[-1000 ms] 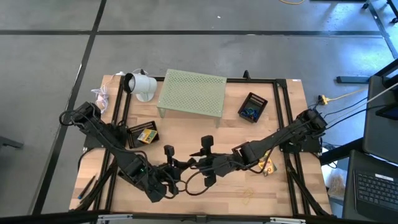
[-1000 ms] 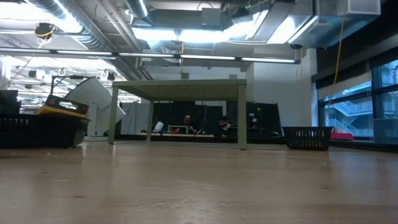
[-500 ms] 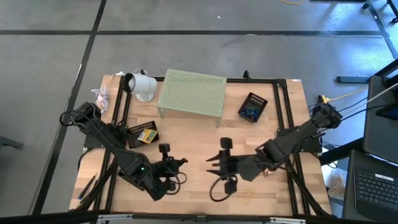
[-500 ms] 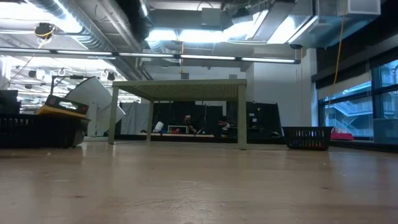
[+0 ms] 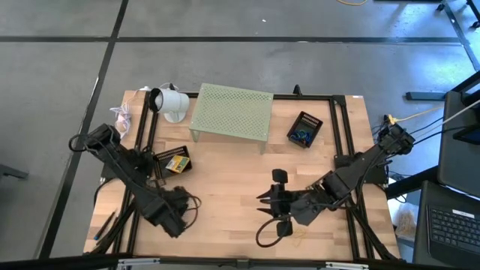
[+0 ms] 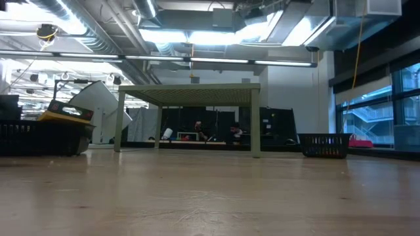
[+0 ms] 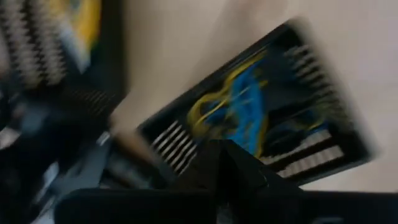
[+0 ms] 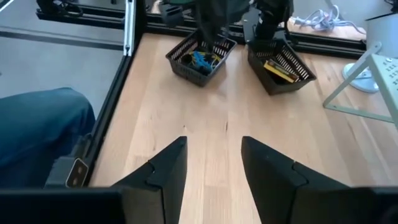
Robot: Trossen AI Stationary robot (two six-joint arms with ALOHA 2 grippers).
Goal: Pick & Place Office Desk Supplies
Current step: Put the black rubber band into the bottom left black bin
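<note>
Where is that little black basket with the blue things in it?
In the high view, the black basket sits at the table's far right, just right of the pale green perforated riser.

A yellow-green card box (image 5: 176, 163) is lying in a black basket left of centre in the high view. Blue and yellow rubber-band loops (image 5: 301, 136) are being held in a second black basket at upper right. Tan loops (image 5: 299, 235) are lying loose near the bottom edge.

No legible text or labels.
</note>
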